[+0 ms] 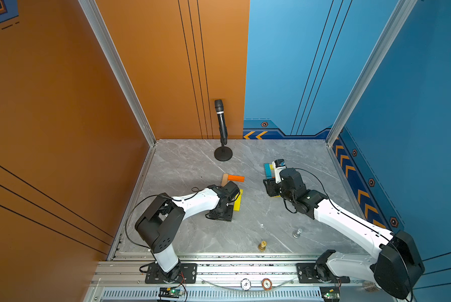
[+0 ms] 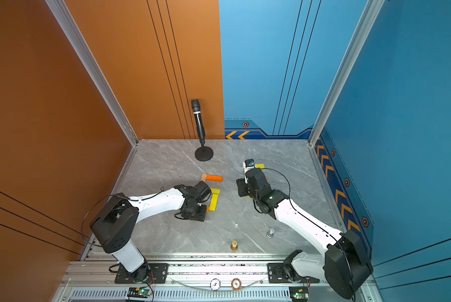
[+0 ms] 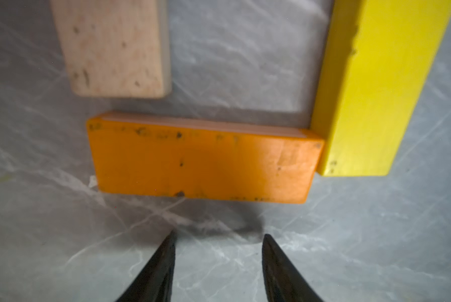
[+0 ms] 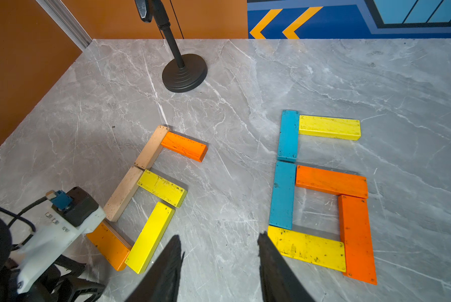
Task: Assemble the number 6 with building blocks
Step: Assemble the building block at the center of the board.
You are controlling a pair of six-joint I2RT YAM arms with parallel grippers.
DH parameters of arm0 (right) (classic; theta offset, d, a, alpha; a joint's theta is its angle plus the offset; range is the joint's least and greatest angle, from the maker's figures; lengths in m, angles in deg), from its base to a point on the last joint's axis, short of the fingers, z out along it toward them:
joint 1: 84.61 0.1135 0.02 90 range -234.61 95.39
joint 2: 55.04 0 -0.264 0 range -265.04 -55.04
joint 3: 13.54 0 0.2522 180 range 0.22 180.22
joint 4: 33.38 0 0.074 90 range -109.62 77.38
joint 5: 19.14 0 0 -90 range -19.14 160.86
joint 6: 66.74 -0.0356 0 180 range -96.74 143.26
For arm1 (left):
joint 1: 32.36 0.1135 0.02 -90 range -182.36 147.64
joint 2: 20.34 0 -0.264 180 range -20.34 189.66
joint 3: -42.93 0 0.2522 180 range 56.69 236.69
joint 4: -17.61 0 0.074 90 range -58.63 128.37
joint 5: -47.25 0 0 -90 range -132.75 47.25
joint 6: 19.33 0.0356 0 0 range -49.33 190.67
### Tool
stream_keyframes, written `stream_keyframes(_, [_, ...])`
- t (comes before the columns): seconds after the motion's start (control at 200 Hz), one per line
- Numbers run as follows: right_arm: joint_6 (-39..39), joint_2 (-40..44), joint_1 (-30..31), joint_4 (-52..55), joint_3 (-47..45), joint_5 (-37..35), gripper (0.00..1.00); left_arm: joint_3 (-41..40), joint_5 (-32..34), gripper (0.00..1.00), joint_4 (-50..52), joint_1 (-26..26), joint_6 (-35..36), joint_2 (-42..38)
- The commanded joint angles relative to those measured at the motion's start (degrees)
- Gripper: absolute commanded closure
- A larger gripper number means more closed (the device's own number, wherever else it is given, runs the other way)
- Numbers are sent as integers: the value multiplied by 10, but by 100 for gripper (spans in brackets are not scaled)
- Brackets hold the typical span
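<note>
Twelve building blocks [image 4: 328,126] are laid flat on the surface [image 4: 232,104] as two figures of 6, side by side. The blue-spined figure [image 4: 283,193] is closed. In the tan-spined figure [image 4: 122,193], a slight gap is seen between the tan spine [image 3: 114,47] and the bottom orange block [image 3: 203,162]. The left fingers [image 3: 161,266] and right fingers [image 4: 276,266] are spread, holding nothing. Assembly is judged nearly complete; only that gap may need closing.
</note>
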Motion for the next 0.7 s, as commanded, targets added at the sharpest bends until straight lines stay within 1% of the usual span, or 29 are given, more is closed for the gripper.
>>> stream_keyframes(0.0, [-6, 10, -3, 10, -6, 12, 52, 21, 22, 46, -5, -4, -2, 10])
stream_keyframes(0.28, [-3, 9, -3, 10, -7, 16, 52, 27, 27, 47, -20, -3, 4, 24])
stream_keyframes(0.431, [-3, 8, -4, 10, -8, 17, 52, 25, 26, 50, -28, -1, 9, 27])
stream_keyframes(0.696, [-2, 5, -4, 7, -6, 20, 52, 18, 18, 52, -44, 5, 28, 28])
